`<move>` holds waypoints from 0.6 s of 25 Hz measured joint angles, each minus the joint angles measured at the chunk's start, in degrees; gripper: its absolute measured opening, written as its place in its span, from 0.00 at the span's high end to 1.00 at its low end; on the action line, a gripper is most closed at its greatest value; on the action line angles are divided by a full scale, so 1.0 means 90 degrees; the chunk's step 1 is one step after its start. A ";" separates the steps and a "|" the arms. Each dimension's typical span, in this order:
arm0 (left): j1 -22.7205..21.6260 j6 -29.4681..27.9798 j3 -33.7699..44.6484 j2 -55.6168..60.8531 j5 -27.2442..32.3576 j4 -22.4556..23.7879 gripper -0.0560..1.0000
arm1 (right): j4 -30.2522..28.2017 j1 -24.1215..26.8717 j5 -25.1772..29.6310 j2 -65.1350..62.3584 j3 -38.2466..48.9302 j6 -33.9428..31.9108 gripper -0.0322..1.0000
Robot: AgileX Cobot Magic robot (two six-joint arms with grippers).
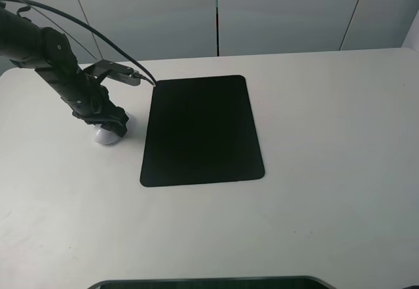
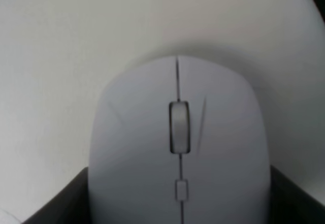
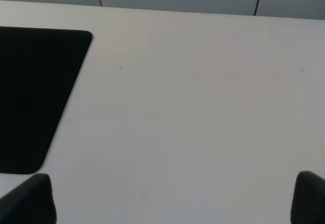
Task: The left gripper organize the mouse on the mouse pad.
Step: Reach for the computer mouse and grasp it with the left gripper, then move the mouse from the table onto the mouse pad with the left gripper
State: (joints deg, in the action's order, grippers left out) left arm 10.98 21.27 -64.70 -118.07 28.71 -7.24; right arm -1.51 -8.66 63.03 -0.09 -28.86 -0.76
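Observation:
The white mouse lies on the white table just left of the black mouse pad, apart from it. My left gripper is down over the mouse and hides most of it from above. In the left wrist view the mouse fills the frame with its grey scroll wheel in the middle, and the black fingers press against both its sides. My right gripper hovers over bare table right of the pad, its fingers wide apart with nothing between them.
The white table stretches to the right and front of the pad. A dark rounded edge shows at the bottom of the high view. Grey wall panels stand behind the table. Black cables loop from the left arm.

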 joint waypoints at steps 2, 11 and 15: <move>0.0000 0.0000 0.0000 0.0000 0.0000 0.0000 0.40 | 0.0000 0.0000 0.0000 0.0000 0.0000 0.0000 0.29; 0.0000 -0.0401 -0.0011 0.0133 0.0018 0.0000 0.40 | 0.0000 0.0000 0.0000 0.0000 0.0000 0.0000 0.29; 0.0011 -0.1593 -0.0289 0.0484 0.0340 0.0000 0.40 | 0.0000 0.0000 0.0000 0.0000 0.0000 0.0000 0.29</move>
State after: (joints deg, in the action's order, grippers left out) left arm 11.07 6.94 -67.30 -113.71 31.77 -7.24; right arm -1.51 -8.66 63.03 -0.09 -28.86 -0.76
